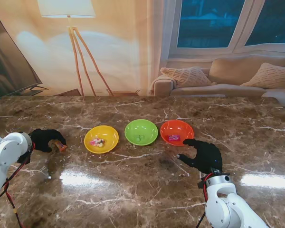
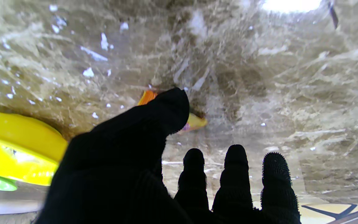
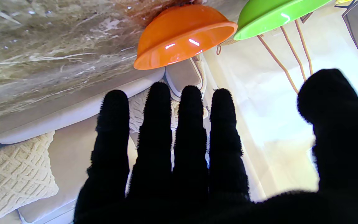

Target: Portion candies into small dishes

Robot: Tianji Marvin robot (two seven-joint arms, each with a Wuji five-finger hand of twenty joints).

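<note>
Facing us, three round plastic dishes, yellow [image 1: 101,138], green [image 1: 141,132], orange [image 1: 176,132]; our left hand [image 1: 46,139] at an orange-wrapped candy [image 1: 61,147], grip unclear, right hand [image 1: 204,156] splayed empty.

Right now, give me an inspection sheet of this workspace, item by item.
Surface: brown marble table, glossy with glare patches.
Job's things: yellow bowl with several candies; green bowl, contents unclear; orange bowl with one pink candy; orange-wrapped candy at left robot hand.
Clutter: nothing seen.
Robot hands: left robot hand on that candy, grip unclear; right robot hand open, nearer to me than the orange bowl.
Cables: red cable along left arm.
Surroundings: floor lamp, sofa.
</note>
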